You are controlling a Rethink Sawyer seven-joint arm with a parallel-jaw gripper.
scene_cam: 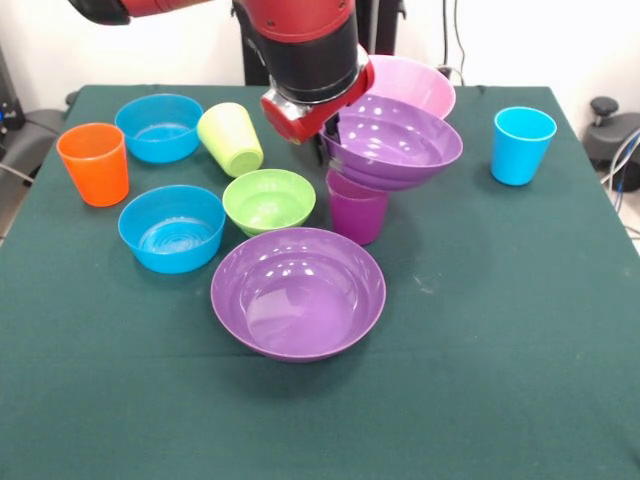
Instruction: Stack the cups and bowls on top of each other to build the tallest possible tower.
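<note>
Green cloth covers the counter (pixel 480 380), which carries every item. Red and black arm (pixel 305 50) descends from the far edge; its jaws (pixel 333 128) sit at the far-left rim of a wide purple bowl (pixel 395 140), and they are closed, pinching that rim. That bowl is held tilted in the air above the purple cup (pixel 356 212), which stands near the centre. A second wide purple bowl (pixel 298 293) sits upright on the counter, near side of centre, just in front of the cup. Pink bowl (pixel 415 82) stands at the far side, partly hidden behind the raised purple bowl. Two blue bowls: one far left (pixel 159 127), one nearer (pixel 172 228). Small green bowl (pixel 269 200) lies between the nearer blue bowl and the purple cup. Orange cup (pixel 94 163) stands upright at the left edge. Lime green cup (pixel 231 139) leans beside the far blue bowl. Light blue cup (pixel 522 145) stands alone, far right.
</note>
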